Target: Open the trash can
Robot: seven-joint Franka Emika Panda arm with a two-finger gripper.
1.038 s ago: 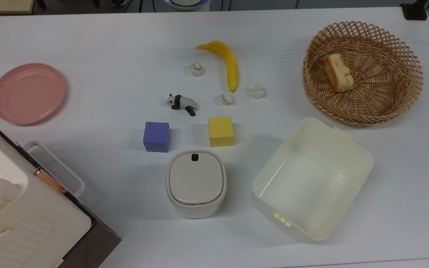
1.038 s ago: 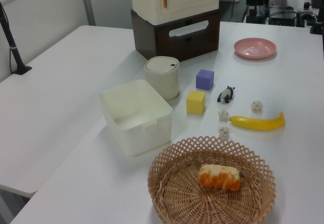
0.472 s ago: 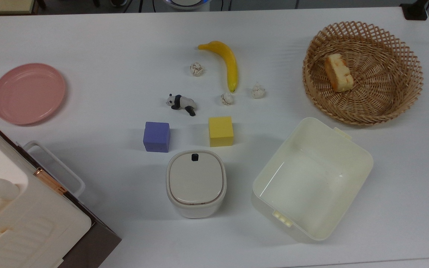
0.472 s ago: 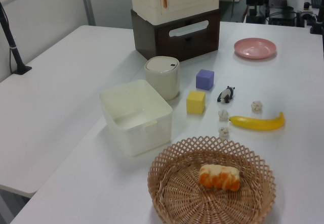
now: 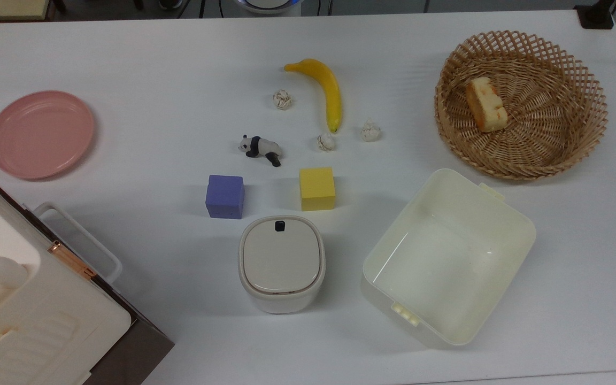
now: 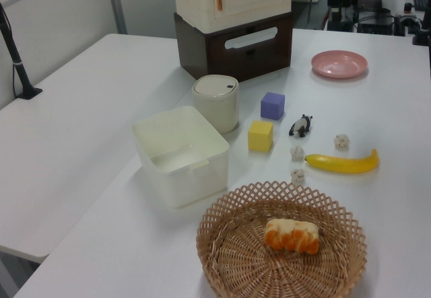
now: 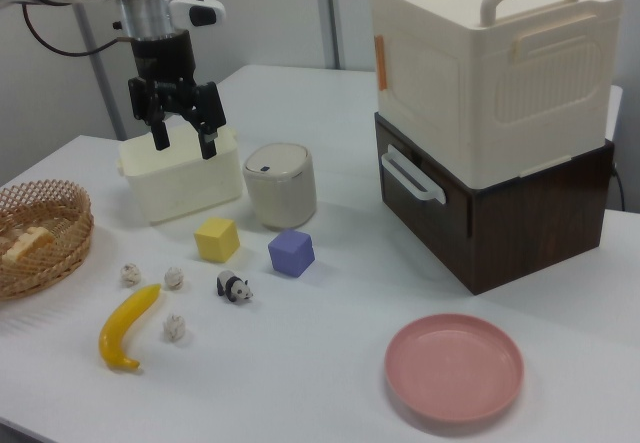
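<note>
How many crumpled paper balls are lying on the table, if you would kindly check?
3, in the top view: paper ball left of the banana, paper ball below its tip, paper ball to its right.

Trash can [image 5: 281,263] sat upright on the desk [image 5: 153,64], off-white rounded-square body, beige-grey flat lid [image 7: 279,159] shut flush, small black button [image 5: 280,226] at one lid edge. In the right view it stood below the spread fingers [image 7: 159,131], toward the right view's right, untouched.

A white table [image 6: 67,130] is seen, backed by a grey wall [image 7: 270,13]; a black post [image 6: 15,56] is clamped at its edge.
</note>
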